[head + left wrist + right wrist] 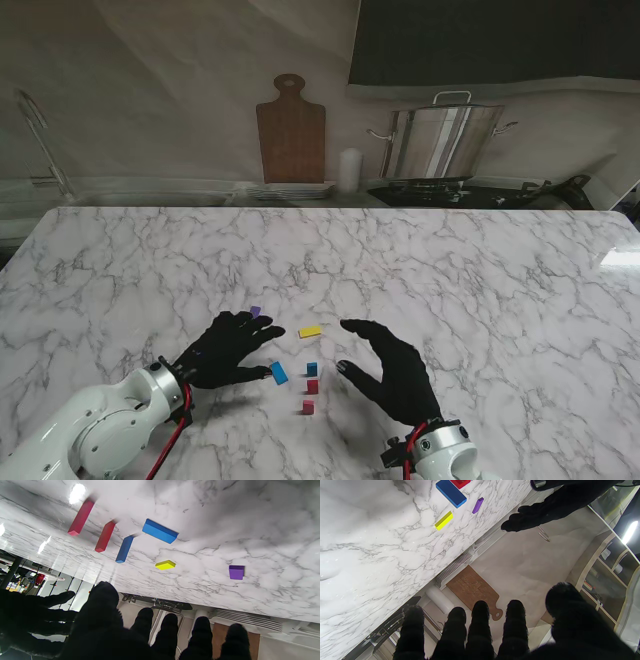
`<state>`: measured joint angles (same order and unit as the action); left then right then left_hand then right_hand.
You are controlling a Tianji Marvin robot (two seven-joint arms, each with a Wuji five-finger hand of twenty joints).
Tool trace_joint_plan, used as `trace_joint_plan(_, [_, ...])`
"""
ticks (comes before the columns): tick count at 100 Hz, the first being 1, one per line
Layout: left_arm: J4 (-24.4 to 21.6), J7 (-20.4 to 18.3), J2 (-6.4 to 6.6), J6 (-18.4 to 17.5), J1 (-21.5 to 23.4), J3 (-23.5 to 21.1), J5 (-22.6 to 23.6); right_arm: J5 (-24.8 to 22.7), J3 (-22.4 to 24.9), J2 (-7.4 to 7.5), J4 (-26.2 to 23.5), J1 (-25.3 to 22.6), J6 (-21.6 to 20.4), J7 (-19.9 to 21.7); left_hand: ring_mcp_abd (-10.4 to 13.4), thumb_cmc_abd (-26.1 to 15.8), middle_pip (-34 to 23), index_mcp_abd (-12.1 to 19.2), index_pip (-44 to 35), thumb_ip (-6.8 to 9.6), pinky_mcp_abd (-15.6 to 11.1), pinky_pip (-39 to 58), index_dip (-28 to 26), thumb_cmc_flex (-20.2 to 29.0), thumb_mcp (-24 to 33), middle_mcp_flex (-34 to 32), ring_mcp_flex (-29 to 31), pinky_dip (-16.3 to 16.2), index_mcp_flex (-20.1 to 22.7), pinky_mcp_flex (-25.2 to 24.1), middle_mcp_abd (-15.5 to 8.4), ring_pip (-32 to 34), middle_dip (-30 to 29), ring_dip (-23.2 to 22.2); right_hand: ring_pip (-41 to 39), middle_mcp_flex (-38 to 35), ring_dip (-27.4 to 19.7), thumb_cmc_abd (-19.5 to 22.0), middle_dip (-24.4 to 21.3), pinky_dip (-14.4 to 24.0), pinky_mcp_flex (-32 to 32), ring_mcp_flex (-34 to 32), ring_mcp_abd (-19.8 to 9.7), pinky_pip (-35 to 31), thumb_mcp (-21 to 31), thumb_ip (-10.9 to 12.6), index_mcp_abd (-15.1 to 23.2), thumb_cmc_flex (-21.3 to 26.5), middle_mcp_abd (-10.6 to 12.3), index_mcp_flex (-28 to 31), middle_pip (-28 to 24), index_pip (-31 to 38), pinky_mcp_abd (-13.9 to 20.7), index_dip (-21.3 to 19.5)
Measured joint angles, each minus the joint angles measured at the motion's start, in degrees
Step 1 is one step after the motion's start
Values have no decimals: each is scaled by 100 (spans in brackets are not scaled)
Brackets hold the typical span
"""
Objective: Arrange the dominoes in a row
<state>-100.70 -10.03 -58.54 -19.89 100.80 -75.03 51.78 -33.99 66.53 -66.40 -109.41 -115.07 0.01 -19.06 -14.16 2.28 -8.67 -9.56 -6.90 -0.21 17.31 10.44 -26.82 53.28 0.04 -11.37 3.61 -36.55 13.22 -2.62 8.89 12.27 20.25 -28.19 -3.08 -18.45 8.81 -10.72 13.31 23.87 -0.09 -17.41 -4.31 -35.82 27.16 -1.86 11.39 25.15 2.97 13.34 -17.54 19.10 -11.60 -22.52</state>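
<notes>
Marble table (480,270) w/ cutting board (291,130) & steel pot (442,140) behind; both hands' fingers (358,327) spread, holding nothing.

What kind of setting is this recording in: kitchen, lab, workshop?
Most likely a kitchen, or a mock-up of one: a marble-patterned countertop, a wooden cutting board leaning on the back wall, and a steel stockpot on a stove. Shelving in the right wrist view hints at a lab beyond.

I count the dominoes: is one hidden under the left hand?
Partly: the purple domino shows at the left hand fingers' edge. Anything beneath the palm cannot be seen.
</notes>
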Motion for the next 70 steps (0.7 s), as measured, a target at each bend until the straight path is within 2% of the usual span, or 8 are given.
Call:
trace_joint_plan(19, [147, -54, 29, 571, -545, 618, 241, 16, 24, 0, -11, -22, -1, 2, 0, 0, -135, -13, 0, 0, -2, 2, -1, 0, 0, 0, 2, -46, 0, 55, 0, 48, 0, -2, 0, -3, 0, 0, 0, 57, 25, -3, 2, -54, 0, 0, 0, 0, -2, 54, -2, 70, -2, -8])
trace_joint_plan(37, [579, -76, 29, 844, -1197, 1210, 294, 46, 58, -3, -27, -42, -4, -8, 0, 0, -150, -14, 0, 0, -4, 2, -1, 0, 0, 0, 2, -47, 0, 63, 0, 58, 0, -3, 0, -6, 0, 0, 0, 84, 35, -60, 7, -105, 0, 0, 0, 0, -5, 54, -2, 70, -5, -10])
trace_joint_plan(70, [1493, -69, -5, 1255, -2304, 2179, -38, 120, 101, -7, -43, -59, -7, 3, -1, 0, -227, -17, -47, 0, -13, 2, -1, 0, 0, 6, 2, -95, 1, 67, 0, 92, 0, -4, 0, -9, 0, 0, 0, 120, 40, -62, 11, -173, 4, 0, 0, 0, -5, 55, -2, 70, -7, -12])
